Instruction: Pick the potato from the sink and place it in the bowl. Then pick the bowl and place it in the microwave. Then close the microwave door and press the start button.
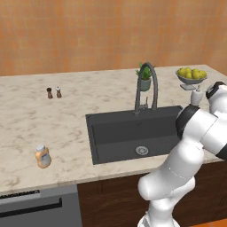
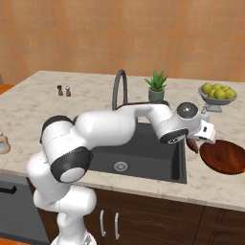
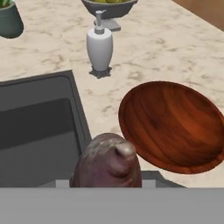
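Observation:
The potato point(image 3: 107, 162), a dark reddish-brown lump, sits close at the bottom of the hand view, held over the right rim of the dark grey sink point(image 1: 115, 133). My gripper point(image 2: 194, 142) is shut on it, and the fingertips show on either side of it. The wide reddish-brown wooden bowl point(image 3: 175, 127) rests on the counter just right of the sink, close beside the potato; it also lies right of the hand in the right base view point(image 2: 225, 157). The sink basin holds only its steel drain point(image 2: 120, 166) under the arched faucet point(image 1: 146, 86). The microwave is out of view.
A white soap dispenser point(image 3: 99, 48) stands behind the bowl, with a grey bowl of yellow fruit point(image 2: 218, 93) and a potted plant point(image 2: 156, 86) further back. Two small shakers point(image 1: 53, 92) and a small bottle point(image 1: 43, 156) stand on the counter left of the sink.

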